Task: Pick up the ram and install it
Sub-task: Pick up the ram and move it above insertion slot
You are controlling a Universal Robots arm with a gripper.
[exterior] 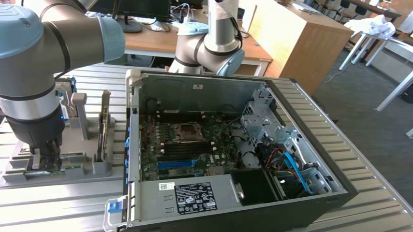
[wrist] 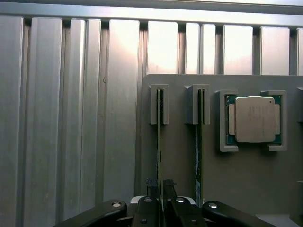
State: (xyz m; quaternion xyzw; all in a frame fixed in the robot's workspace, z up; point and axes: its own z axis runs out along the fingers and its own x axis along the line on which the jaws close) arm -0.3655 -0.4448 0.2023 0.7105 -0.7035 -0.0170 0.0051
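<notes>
Ribbed metal counter (exterior: 374,164) underfoot here, slats running across the exterior frame, and behind it an office: a wooden desk (exterior: 303,34) at upper right, monitors (exterior: 129,9) along the top edge, and a second arm (exterior: 219,43) standing at top centre.

Middle of the exterior frame, the open computer case (exterior: 193,92) lies on its side. Its motherboard (exterior: 193,154) is exposed and the processor socket (exterior: 187,133) sits bare in the centre.

Over at the left edge, the working arm (exterior: 32,63) plunges straight down, and the hand (exterior: 48,159) is low over the grey holder (exterior: 96,169) in the lower left corner. From out here you cannot read the grip; the hand's own bulk covers it.

The wrist view fills that in. It looks flat down on the counter (wrist: 61,118) and the holder (wrist: 180,165), with two green sticks standing on edge in slotted posts. The ram (wrist: 159,142) is the stick farther from the silver processor chip (wrist: 254,119). The other stick (wrist: 199,142) stands between the two, untouched.

The hand (wrist: 161,187) straddles the ram's middle, black fingers (wrist: 150,208) pressed against either face, pinching it. The ram sits seated in its post, in line with its neighbour.

The wrist view gives nothing of the case or the room; the exterior view supplies those.
</notes>
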